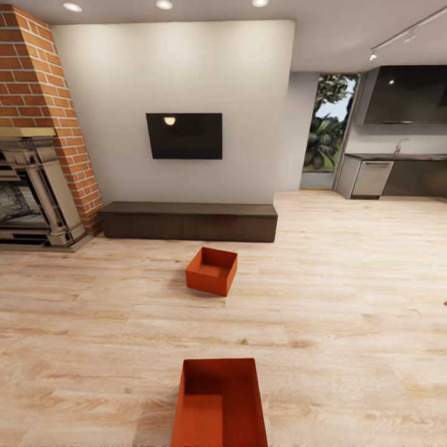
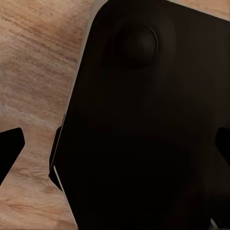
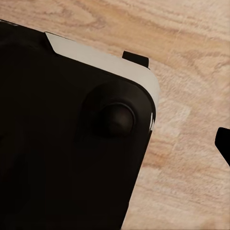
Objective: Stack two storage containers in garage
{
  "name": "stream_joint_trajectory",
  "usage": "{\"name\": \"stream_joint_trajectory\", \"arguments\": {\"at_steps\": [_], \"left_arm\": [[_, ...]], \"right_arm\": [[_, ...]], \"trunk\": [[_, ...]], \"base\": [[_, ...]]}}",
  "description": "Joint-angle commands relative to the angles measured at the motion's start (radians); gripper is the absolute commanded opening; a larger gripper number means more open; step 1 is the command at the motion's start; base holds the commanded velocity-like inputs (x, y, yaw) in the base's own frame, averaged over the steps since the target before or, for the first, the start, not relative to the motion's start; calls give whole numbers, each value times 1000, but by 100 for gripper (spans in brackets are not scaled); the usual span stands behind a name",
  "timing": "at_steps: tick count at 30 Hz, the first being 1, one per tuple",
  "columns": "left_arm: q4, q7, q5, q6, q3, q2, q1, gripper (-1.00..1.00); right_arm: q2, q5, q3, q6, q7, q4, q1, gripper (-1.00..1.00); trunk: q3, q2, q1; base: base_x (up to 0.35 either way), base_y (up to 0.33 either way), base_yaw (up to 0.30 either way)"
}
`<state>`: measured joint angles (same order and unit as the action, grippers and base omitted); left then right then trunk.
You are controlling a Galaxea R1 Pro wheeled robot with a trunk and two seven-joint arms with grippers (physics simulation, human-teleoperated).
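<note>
Containers: two orange-red bins on the wood plank floor of the living room. Near container sits right below my head camera, its close end cut off by the frame edge; far container sits well apart, out toward the dark low bench, turned at a slight angle.
Contents: both look empty; I see bare inner walls and bottom in each.
Hands: can't tell how wide either one is. Both wrist cameras look down past a black robot part to the planks, with only dark slivers at the frame edges.
Progress: my read is nothing lifted yet, garage leg not started.
Risk 1: thin walls, no lid, so a one-sided pinch could tip a bin or let it slip.
Risk 2: near bin sits tight to the base; driving forward could shove it.
Risk 3: far bin is skewed, so a square approach may miss its rim.
Risk 4: long carry, so a weak hold could drop it en route.
</note>
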<state>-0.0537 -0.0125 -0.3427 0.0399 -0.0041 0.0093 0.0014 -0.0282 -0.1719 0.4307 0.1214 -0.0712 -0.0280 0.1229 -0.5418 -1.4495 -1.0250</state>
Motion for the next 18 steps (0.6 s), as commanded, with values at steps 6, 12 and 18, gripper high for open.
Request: {"name": "stream_joint_trajectory", "arguments": {"at_steps": [6, 12, 18], "left_arm": [[-1, -1, -4, 2, -1, 0, 0, 100], [0, -1, -4, 2, -1, 0, 0, 100], [-1, -1, -4, 2, -1, 0, 0, 100]], "right_arm": [[1, -10, 7, 5, -6, -4, 1, 100], [2, -9, 7, 5, -6, -4, 1, 100], [2, -9, 8, 5, -6, -4, 1, 100]], "trunk": [[-10, 0, 0], [-20, 0, 0], [-29, 0, 0]], "base": [[0, 0, 0], [0, 0, 0], [0, 0, 0]]}}
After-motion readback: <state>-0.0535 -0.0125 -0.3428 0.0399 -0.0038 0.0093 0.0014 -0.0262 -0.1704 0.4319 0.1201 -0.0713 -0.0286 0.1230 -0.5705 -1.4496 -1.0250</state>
